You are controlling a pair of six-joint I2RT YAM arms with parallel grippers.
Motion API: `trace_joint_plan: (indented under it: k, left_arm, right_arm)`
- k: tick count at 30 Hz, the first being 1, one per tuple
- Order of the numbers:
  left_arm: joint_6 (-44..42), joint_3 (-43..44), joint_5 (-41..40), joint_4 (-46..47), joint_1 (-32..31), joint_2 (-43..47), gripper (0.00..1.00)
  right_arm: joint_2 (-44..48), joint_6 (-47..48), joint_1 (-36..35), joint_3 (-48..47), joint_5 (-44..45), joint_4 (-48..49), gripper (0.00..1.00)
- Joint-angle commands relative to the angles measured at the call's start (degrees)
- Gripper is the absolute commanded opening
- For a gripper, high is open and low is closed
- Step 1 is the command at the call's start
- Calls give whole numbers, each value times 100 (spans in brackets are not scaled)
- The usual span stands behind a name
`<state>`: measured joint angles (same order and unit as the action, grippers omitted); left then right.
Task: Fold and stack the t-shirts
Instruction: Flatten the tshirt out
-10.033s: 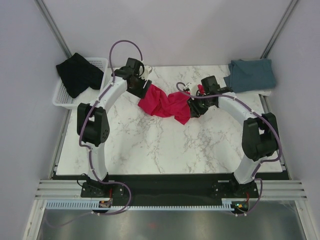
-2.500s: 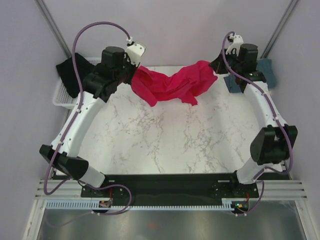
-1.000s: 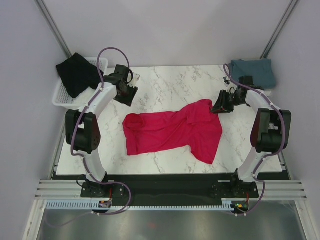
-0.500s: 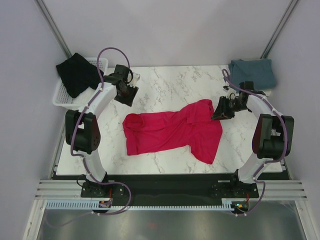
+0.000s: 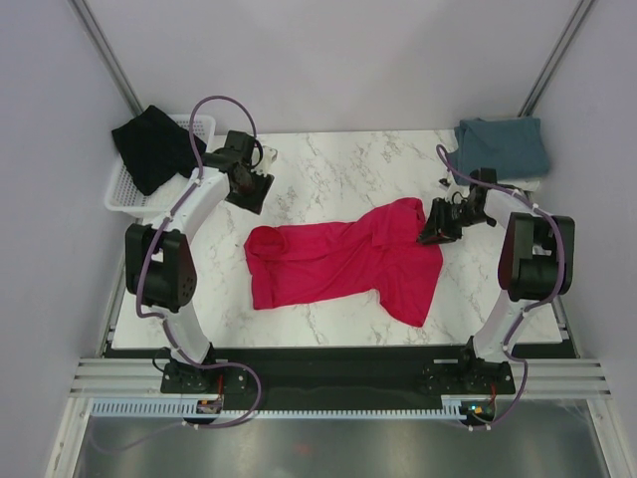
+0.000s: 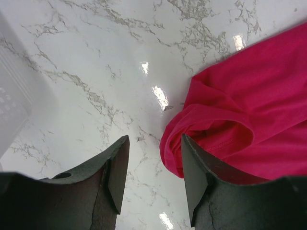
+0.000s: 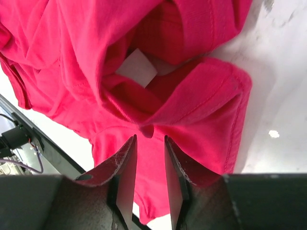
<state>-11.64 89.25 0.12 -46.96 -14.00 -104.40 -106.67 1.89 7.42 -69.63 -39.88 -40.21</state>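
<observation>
The right gripper (image 7: 149, 140) hangs low over the neck of the red t-shirt (image 5: 338, 264). Its jaws are only a narrow slot apart, with a small nub of cloth at their tips. They do not pinch that nub but merely sit over it. Just beyond the tips the collar gapes, showing the white label (image 7: 136, 67). The left gripper (image 6: 154, 143) hovers with its jaws spread and only bare marble table (image 5: 328, 169) between them. A rolled edge of the shirt lies just beside its right finger.

The red t-shirt lies across the middle of the table, roughly spread but rumpled, bunched at the collar end and curled at the left end. The black t-shirt (image 5: 154, 147) drapes over the white basket (image 5: 124, 194) at the far left. The blue-grey t-shirt (image 5: 503, 147) sits at the far right corner.

The step in hand looks like flattening the shirt before the first fold. To do it well, each gripper should take a single layer at an outer edge rather than a bunch. Both should then draw outward together, low to the table, so that creases pull out and do not double under. The curled left edge wants unrolling first.
</observation>
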Motion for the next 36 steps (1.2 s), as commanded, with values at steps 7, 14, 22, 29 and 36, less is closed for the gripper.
trace_joint_plan:
  k: [7, 14, 22, 29, 36]
  left_arm:
    - [56, -75, -144, 117, -6, 227, 54]
    - [65, -119, -162, 170, -6, 227, 54]
    - [100, -119, -109, 222, -6, 166, 55]
    - [100, -83, -91, 240, -6, 78, 54]
    - [109, 57, -65, 214, -6, 16, 54]
  right_arm:
    - [-258, -171, -162, -315, -222, 566, 36]
    - [-302, -171, -294, -394, -275, 610, 34]
    - [-126, -374, -338, -543, -205, 462, 17]
    - [50, -233, -329, -754, -169, 57, 20]
    - [-82, -251, -329, -781, -205, 66, 26]
